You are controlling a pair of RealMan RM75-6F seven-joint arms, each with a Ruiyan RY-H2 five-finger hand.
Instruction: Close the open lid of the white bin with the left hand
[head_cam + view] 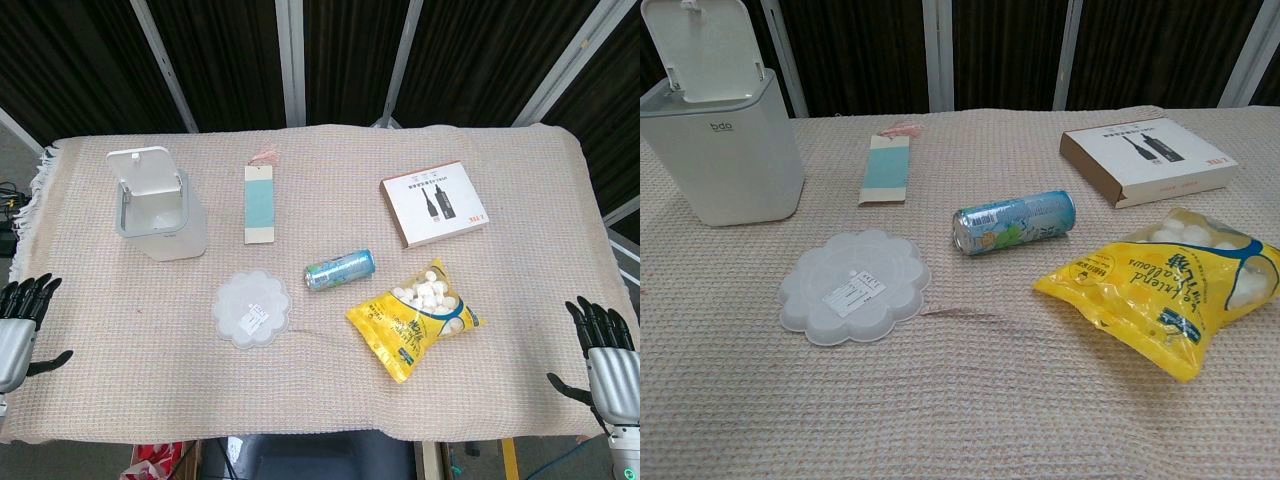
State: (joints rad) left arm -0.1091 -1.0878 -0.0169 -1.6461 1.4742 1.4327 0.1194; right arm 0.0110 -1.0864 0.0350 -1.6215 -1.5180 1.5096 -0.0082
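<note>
The white bin (160, 215) (725, 150) stands at the table's left, toward the back. Its lid (143, 170) (702, 45) is swung up and stands upright behind the opening. My left hand (18, 330) hangs off the table's left edge near the front, fingers spread, holding nothing, well away from the bin. At the front right corner my right hand (605, 355) is likewise spread and empty. Neither hand appears in the chest view.
A flower-shaped clear plastic lid (252, 307) (854, 285) lies in front of the bin. A blue bookmark card (261, 204), a drink can (340, 269) on its side, a yellow snack bag (415, 315) and a flat box (434, 203) lie further right.
</note>
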